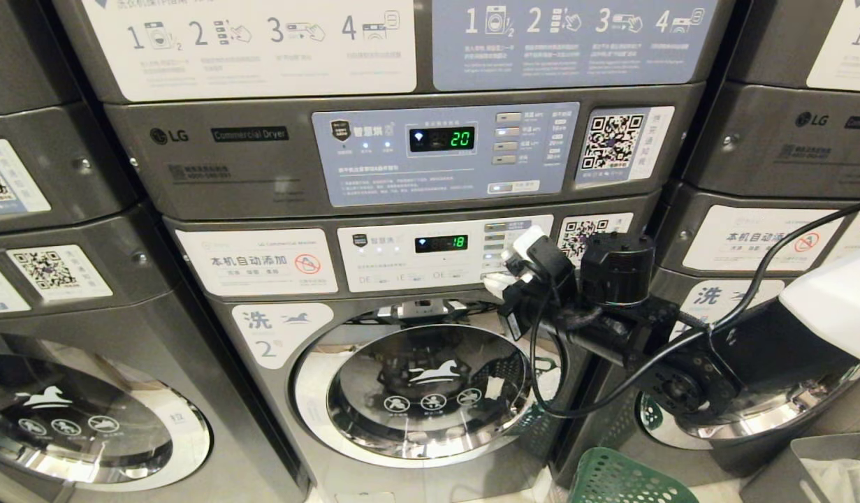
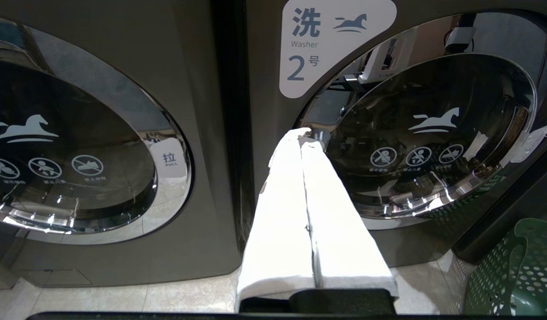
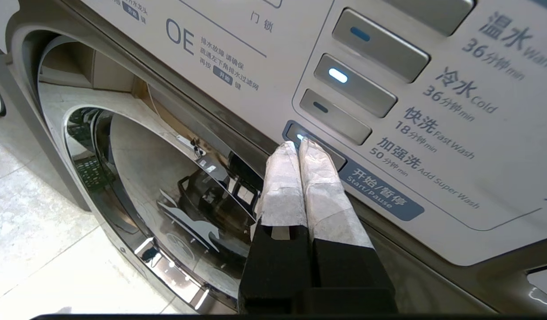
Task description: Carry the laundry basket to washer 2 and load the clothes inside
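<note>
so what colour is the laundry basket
Green, perforated with round holes; the laundry basket shows best in the left wrist view.

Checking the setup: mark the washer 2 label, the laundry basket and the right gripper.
washer 2 label [image 2: 335, 44], left wrist view, on the white sticker.
laundry basket [image 1: 629, 482], head view, on its green perforated rim.
right gripper [image 3: 297, 144], right wrist view, at its fingertips.
</note>
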